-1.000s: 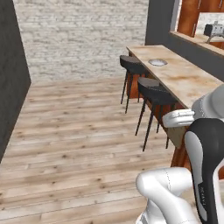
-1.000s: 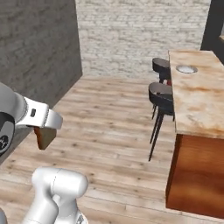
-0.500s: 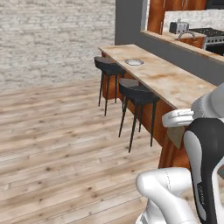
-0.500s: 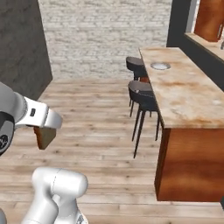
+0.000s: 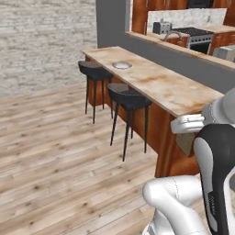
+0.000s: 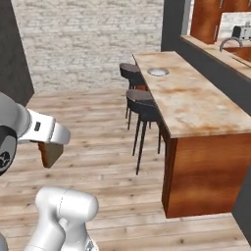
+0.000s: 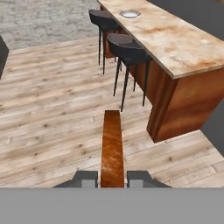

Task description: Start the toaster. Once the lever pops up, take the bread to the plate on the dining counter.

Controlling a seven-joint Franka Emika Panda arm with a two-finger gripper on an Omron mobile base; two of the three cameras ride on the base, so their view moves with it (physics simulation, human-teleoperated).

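The dining worktop [image 5: 160, 85], a long beige stone slab with rusty-orange marbling on a reddish wood base, extends away from the robot. Two black stools [image 5: 129, 97] stand along its near side on the plank floor [image 5: 55, 151]. The toaster [image 5: 161, 27] sits on the far kitchen worktop beyond the grey ledge. The plate [image 5: 122, 65] rests near the far end of the dining worktop. The end effector [image 7: 112, 177] is pinched on the bread [image 7: 113, 148], held edge-on, well apart from the plate.
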